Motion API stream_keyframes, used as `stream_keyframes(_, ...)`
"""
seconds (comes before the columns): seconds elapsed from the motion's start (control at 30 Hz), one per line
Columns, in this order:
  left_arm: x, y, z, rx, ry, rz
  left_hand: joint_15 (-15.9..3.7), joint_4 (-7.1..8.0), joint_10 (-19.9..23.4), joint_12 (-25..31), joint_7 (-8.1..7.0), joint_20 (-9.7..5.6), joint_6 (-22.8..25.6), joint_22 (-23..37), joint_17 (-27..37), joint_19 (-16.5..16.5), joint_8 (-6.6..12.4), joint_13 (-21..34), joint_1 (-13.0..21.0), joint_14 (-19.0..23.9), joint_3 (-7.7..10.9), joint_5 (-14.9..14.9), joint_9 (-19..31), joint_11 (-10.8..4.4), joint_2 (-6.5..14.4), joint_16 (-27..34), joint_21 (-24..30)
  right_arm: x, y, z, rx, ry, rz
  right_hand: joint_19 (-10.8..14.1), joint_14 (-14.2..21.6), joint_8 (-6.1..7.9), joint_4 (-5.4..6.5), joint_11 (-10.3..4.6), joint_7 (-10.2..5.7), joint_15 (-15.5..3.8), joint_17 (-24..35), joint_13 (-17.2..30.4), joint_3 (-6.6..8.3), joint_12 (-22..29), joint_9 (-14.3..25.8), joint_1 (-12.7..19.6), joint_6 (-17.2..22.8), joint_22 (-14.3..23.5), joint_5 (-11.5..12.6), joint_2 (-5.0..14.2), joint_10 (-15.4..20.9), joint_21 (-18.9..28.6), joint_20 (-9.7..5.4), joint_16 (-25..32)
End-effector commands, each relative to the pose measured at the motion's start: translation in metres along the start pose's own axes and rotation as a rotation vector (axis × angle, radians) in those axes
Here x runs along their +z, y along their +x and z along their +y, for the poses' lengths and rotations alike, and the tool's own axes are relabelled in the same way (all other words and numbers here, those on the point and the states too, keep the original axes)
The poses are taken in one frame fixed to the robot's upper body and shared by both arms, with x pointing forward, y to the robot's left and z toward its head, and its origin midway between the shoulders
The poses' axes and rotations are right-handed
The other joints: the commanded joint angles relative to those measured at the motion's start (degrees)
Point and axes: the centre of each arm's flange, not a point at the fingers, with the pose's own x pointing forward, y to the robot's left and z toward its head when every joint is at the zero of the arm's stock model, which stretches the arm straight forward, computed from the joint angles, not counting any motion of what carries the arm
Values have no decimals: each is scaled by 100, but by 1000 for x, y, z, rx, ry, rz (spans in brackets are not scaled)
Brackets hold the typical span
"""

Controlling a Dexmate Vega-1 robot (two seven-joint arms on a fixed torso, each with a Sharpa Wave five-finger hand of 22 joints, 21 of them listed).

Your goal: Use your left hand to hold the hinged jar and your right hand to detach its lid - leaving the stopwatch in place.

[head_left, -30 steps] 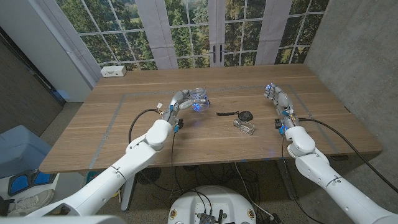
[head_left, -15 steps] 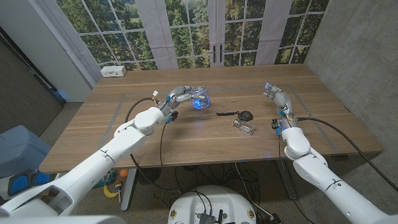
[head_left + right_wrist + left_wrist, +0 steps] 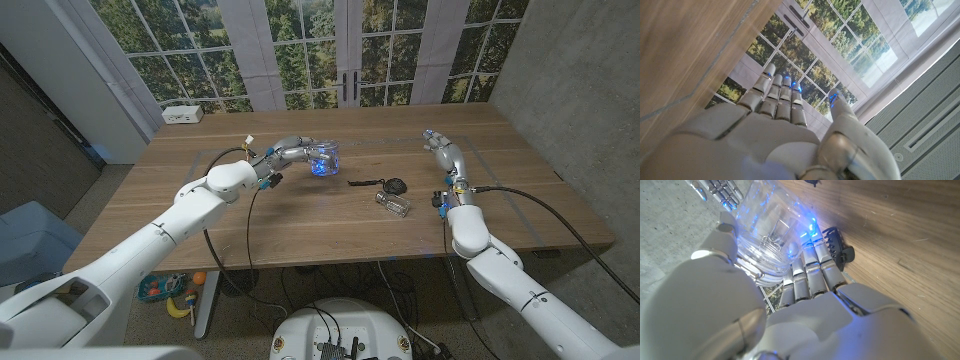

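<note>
The clear glass hinged jar (image 3: pixel 323 159) is held up above the middle of the table, lit blue from my hand. My left hand (image 3: pixel 293 151) grips it from its left side; the left wrist view shows the fingers (image 3: pixel 808 275) wrapped round the jar (image 3: pixel 771 228) and its wire clasp. The black stopwatch (image 3: pixel 396 185) lies right of the jar with its cord (image 3: pixel 364 182) stretched toward it. A small clear glass piece (image 3: pixel 394 204) lies just in front of the stopwatch. My right hand (image 3: pixel 441 148) is held at the table's right, fingers apart and holding nothing; its straight fingers (image 3: pixel 781 100) show.
A white box (image 3: pixel 183 114) sits at the table's far left back edge. Bare wood (image 3: pixel 330 225) lies between the jar and the near edge. Windows stand behind the table.
My left arm has swung outward to the left while the hand stays on the jar, which has hardly moved. The right hand has drifted slightly farther back.
</note>
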Motion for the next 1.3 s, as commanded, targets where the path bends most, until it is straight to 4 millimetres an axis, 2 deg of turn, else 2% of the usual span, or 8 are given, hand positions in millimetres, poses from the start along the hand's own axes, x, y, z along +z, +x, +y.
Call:
stream_keyframes(0.03,7,6,9,-180,-101,-60,-1940,596,1790,10,-1010,-70,1975,12,32,-40,123,113,652,1151,868,68,182,-1758,1347,36,38,20,-5,13,-40,-105,-54,52,93,43,-43,-57,-79,2,16,31,51,47,17,64,30,32,41,-12,50,3,59,61)
stream_keyframes(0.3,7,8,16,-244,-136,-77,-1937,631,1822,10,-1062,-66,1981,-1,54,-100,162,158,646,1167,850,84,239,-1751,1356,47,50,28,-9,18,-61,-171,-67,122,147,43,-113,-150,-188,-113,19,33,89,42,18,238,54,40,72,-76,78,13,73,92)
stream_keyframes(0.37,7,8,17,-264,-145,-82,-1933,668,1819,2,-1135,-72,1982,-8,59,-134,187,187,629,1156,840,99,272,-1736,1359,40,57,30,-10,20,-60,-182,-78,108,143,38,-126,-211,-229,-158,21,37,97,38,20,295,46,43,79,-95,76,3,49,94)
stream_keyframes(0.5,8,9,18,-300,-166,-96,-1945,690,1841,-5,-1223,-47,1974,-18,48,-222,238,247,625,1024,835,129,341,-1726,1346,-32,65,35,-12,21,-59,-200,-100,145,152,41,-139,-233,-263,-201,24,44,95,35,22,368,57,47,79,-143,76,11,49,102)
stream_keyframes(0.8,7,6,17,-332,-217,-135,-1943,708,1848,-16,-1233,9,1968,-29,67,-332,288,308,623,946,813,144,404,-1716,1340,-57,61,44,-20,26,-64,-261,-145,257,238,75,-173,-256,-258,-220,26,63,63,64,28,535,154,52,63,-311,170,36,130,144)
stream_keyframes(1.1,4,-1,15,-327,-252,-179,-1936,780,1846,-37,-1362,8,1946,-41,85,-379,338,378,572,811,791,170,476,-1713,1329,-106,89,54,-28,29,-65,-305,-177,331,317,167,-168,-329,-312,-265,33,86,56,94,36,748,419,58,63,-406,263,49,153,190)
stream_keyframes(1.3,-3,-2,17,-333,-315,-222,-1938,800,1884,-32,-1382,7,1978,-48,103,-417,375,411,554,767,779,183,507,-1729,1316,-112,95,60,-31,32,-46,-351,-204,353,393,242,-135,-379,-352,-329,53,121,37,176,44,896,660,63,62,-435,468,45,146,243)
